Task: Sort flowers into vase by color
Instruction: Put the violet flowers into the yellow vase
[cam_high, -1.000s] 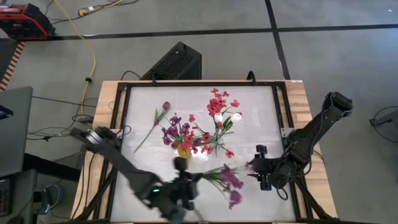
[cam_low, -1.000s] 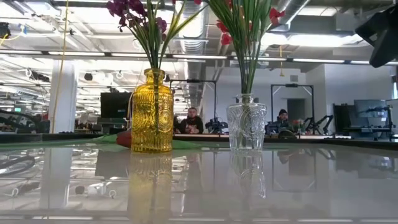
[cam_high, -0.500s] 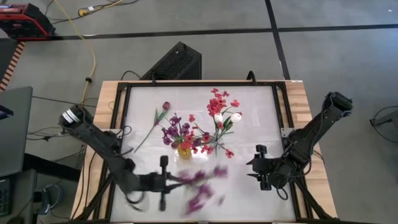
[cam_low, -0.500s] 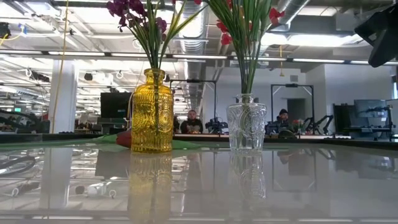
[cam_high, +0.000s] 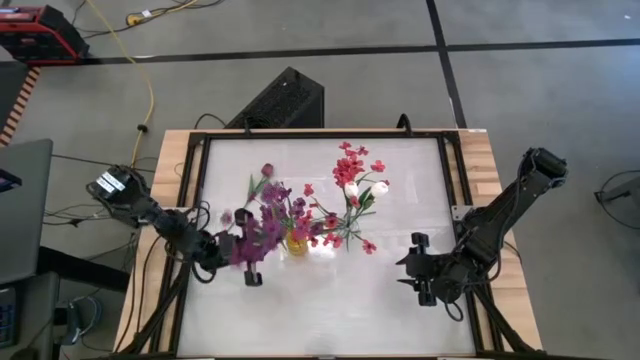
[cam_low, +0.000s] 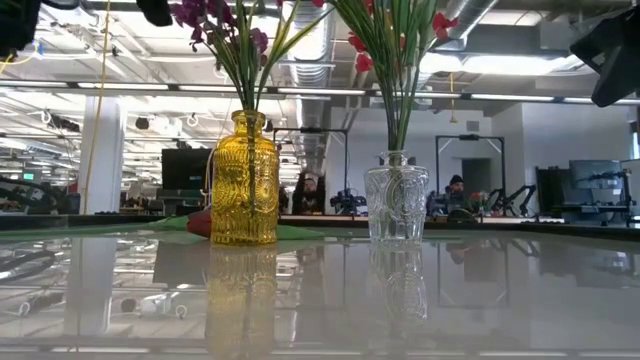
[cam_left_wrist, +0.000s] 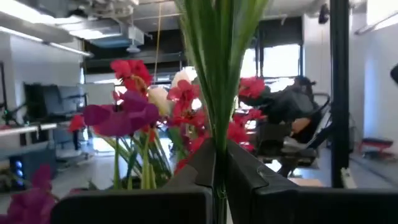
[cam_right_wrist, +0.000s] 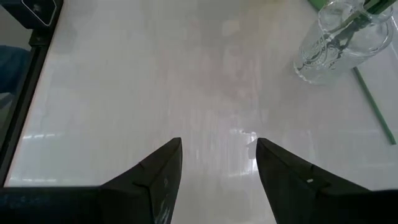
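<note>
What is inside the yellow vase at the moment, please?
The yellow vase holds purple flowers on green stems. Its patterned glass hides the stem ends, and any water cannot be seen.

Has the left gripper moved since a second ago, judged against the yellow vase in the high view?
Yes. The left gripper, shut on the purple spray, has swung from the table's near edge up to just left of the yellow vase. The right gripper waits open.

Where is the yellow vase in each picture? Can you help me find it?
High view: the yellow vase peeks out mid-table under purple blossoms, right of the left end effector.
Low view: it stands left of centre.
Left wrist view: not visible.
Right wrist view: not in it.
Shared landmark: the clear vase, beside it, also seen from the right wrist.
</note>
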